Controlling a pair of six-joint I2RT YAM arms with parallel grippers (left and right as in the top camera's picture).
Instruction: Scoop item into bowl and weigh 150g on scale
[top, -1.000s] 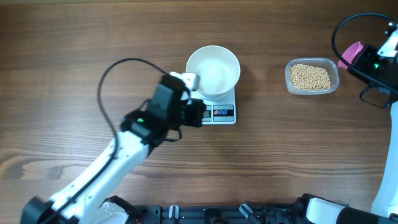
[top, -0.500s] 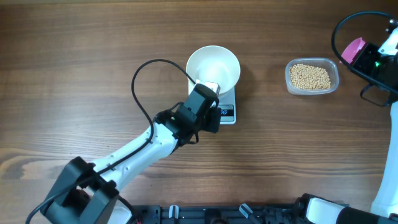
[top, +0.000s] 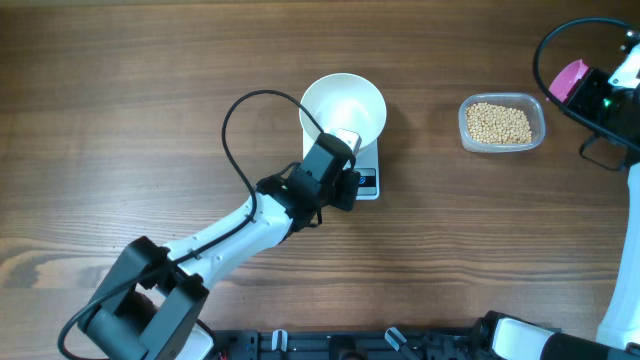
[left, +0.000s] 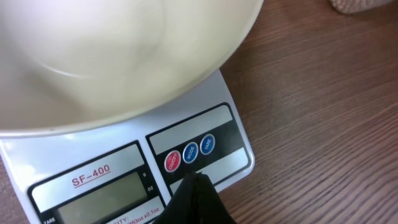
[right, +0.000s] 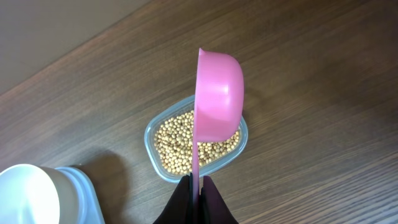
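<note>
The empty white bowl (top: 343, 112) stands on the small white scale (top: 366, 181). My left gripper (top: 348, 186) is shut with nothing in it. In the left wrist view its tip (left: 196, 178) hovers over the scale's dark button panel, just below the middle button. The grey display (left: 99, 200) is blank. The bowl (left: 112, 56) fills the top of that view. At the far right my right gripper (top: 583, 92) is shut on the handle of a pink scoop (right: 217, 93). The scoop hangs above the pale-tan beans (right: 186, 146).
The beans (top: 500, 123) lie in a clear plastic tub (top: 541, 128) right of the scale. A black cable (top: 240, 115) loops from the left arm over the table beside the bowl. Bare wooden tabletop lies between scale and tub.
My left arm swung right, from the scale's left side to over its button panel, and is still moving. The right arm and scoop barely moved.
</note>
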